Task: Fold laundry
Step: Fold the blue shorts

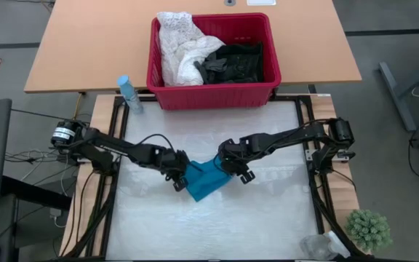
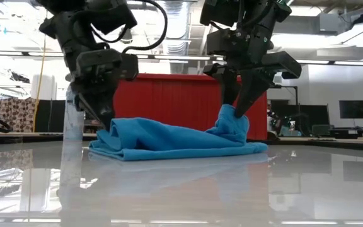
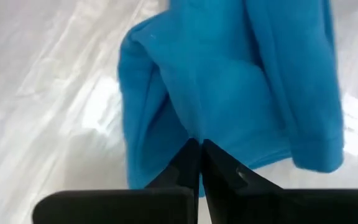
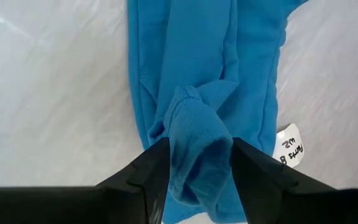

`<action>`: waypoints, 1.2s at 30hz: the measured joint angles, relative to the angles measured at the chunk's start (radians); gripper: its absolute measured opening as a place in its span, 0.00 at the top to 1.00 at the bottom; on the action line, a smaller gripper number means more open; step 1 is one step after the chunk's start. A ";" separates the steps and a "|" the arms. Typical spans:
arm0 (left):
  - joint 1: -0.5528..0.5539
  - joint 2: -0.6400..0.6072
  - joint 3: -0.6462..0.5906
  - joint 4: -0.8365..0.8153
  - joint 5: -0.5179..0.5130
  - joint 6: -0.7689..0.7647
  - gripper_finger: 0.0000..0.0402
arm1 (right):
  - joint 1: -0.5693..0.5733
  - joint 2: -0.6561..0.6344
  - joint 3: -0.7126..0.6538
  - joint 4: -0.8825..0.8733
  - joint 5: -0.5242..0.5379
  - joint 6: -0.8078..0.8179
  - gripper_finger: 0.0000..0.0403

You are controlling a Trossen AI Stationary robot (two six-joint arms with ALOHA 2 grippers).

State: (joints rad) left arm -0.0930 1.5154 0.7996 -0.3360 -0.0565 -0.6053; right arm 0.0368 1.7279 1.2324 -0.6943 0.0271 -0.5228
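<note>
While both tools pinch | one teal garment [image 1: 206, 179] | one basket [image 1: 213, 93]

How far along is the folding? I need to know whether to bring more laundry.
Little looks done: no folded pile shows. In hand: the teal garment, pinched by the left gripper and right gripper. Left: white garment and black clothes in the red basket.

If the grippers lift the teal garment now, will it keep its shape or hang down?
The teal garment would probably hang limp: it already bunches between the right gripper fingers. It seems light, lying in soft folds. The left gripper pinches one edge, so that side may drape.
</note>
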 joint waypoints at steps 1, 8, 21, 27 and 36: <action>0.002 0.000 0.015 -0.033 0.000 0.012 1.00 | 0.000 0.000 0.000 0.000 0.000 0.000 0.53; 0.002 0.000 0.108 -0.204 -0.047 0.103 1.00 | 0.000 0.000 0.000 -0.001 0.000 0.000 0.53; 0.025 -0.001 0.098 -0.297 -0.150 0.142 1.00 | 0.000 0.000 0.000 -0.010 -0.006 0.002 0.53; 0.040 0.053 0.061 -0.209 -0.143 0.148 1.00 | 0.000 0.000 0.000 -0.007 -0.009 0.002 0.53; 0.050 0.090 0.007 -0.132 -0.169 0.141 1.00 | 0.003 0.000 0.001 -0.002 -0.028 -0.001 0.53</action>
State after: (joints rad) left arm -0.0429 1.6051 0.8066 -0.4679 -0.2256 -0.4648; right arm 0.0395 1.7279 1.2334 -0.6961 -0.0013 -0.5236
